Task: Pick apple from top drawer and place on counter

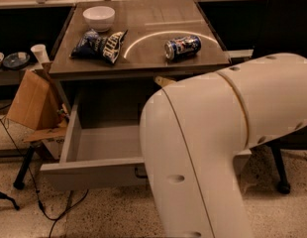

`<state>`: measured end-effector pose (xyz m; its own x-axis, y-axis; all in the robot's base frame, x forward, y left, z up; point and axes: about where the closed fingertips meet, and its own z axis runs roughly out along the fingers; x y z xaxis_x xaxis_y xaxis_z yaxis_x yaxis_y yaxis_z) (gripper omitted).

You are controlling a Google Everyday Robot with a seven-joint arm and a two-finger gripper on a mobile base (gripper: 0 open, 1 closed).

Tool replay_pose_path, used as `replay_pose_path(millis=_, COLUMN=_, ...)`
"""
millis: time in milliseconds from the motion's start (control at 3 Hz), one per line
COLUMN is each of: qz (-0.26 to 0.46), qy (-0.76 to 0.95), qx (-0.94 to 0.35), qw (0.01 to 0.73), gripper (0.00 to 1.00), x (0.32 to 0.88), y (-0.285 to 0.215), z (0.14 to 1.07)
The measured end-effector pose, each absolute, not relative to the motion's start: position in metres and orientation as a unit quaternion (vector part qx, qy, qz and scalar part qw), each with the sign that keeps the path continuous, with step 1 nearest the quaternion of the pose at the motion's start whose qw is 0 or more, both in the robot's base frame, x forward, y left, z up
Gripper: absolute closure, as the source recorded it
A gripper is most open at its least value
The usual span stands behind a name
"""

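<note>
Looks like the reach-in step: top drawer (89,175) pulled out below the desk (158,21), small dark pull handle (140,171) just peeking out at the middle of its front, left half of the drawer floor bare and grey. No sight of the apple anywhere, neither on the desk nor in the visible left part of the drawer. Most likely lying in the right part, behind the big white arm (213,148) filling the lower right of the frame. Same for the hand — hidden behind that arm, presumably down toward the drawer; cannot tell whether wide, narrow or holding anything. Up on the desk, only bystanders: a white bowl (99,18) at upper left, a dark chip bag (100,45) just below it, a blue soda can (182,47) on its side right of centre, under the pale arc. By this look, pick not yet shown done, placing not begun. Next calls for closing on the fruit inside the drawer and lifting it clear of the drawer's front wall and the desk's overhanging edge. Then carrying it up to a bare patch of the desk — well apart from can and bag.
</note>
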<state>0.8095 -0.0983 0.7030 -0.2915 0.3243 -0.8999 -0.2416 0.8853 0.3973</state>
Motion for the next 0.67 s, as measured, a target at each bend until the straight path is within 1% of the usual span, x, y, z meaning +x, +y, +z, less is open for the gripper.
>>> replay_pose_path(millis=333, qz=0.236, qy=0.769, qx=0.026, qw=0.593, gripper=0.0, x=0.807, y=-0.099, z=0.706)
replay_pose_path(millis=667, qz=0.222, qy=0.784, qx=0.01, qw=0.58, gripper=0.0, x=0.784, y=-0.105, z=0.699)
